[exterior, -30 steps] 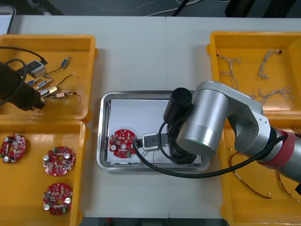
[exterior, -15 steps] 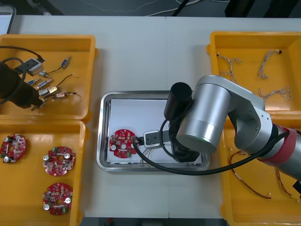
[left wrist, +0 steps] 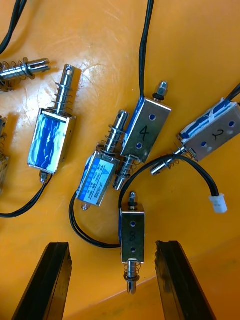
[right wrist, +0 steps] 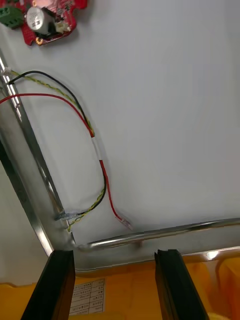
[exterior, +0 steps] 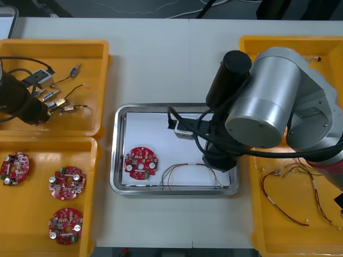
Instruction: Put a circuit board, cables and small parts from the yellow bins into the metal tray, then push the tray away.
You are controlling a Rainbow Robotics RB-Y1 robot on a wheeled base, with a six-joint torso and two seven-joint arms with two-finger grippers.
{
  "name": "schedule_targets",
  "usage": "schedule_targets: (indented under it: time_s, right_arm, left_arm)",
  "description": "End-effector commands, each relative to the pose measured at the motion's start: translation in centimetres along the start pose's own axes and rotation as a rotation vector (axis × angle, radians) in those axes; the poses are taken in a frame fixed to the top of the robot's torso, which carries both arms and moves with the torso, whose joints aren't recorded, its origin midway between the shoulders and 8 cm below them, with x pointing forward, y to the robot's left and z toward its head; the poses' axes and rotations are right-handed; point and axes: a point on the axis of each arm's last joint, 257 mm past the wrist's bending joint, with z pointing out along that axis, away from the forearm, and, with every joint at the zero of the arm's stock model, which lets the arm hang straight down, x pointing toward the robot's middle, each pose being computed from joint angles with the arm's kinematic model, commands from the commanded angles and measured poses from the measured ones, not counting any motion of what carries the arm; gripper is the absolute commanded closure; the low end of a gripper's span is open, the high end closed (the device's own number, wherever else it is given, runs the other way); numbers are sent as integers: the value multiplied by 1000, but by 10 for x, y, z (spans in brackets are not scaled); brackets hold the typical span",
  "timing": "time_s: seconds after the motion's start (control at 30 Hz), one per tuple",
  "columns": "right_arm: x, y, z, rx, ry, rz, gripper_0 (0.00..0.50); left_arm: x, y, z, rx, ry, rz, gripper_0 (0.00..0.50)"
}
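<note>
hovering at near right corner of metal tray [exterior: 119, 150]: right gripper [right wrist: 115, 255], spread, empty. red and yellow cable [right wrist: 98, 147] lies in tray, long axis along near rim, right of circuit board [exterior: 140, 163]. left gripper [left wrist: 112, 245] spread over small metal parts [left wrist: 145, 131], far left yellow bin [exterior: 96, 48].

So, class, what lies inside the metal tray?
Inside the metal tray lie a red circuit board and a red and yellow cable. The right arm covers its right part, hiding anything there.
</note>
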Motion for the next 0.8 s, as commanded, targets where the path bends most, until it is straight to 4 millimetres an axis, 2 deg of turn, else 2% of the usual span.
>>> schedule_targets:
  time_s: [0.03, 0.2, 0.37, 0.57, 0.8]
  right_arm:
    - [-10, -28, -35, 63, -86, 203, 31]
    - [-1, -44, -51, 68, -117, 395, 30]
    - [14, -52, -62, 36, -134, 577, 31]
    - [46, -68, -73, 63, -133, 787, 30]
    - [69, -79, -84, 78, -152, 936, 32]
  left_arm:
    - [-36, -4, -5, -27, -48, 1, 0]
    - [-40, -10, 5, -30, -51, 2, 0]
    - [-43, -14, 8, -25, -50, -1, 0]
    - [-40, -17, 11, -24, -40, 7, 0]
    - [-33, -21, 11, -4, -17, 7, 0]
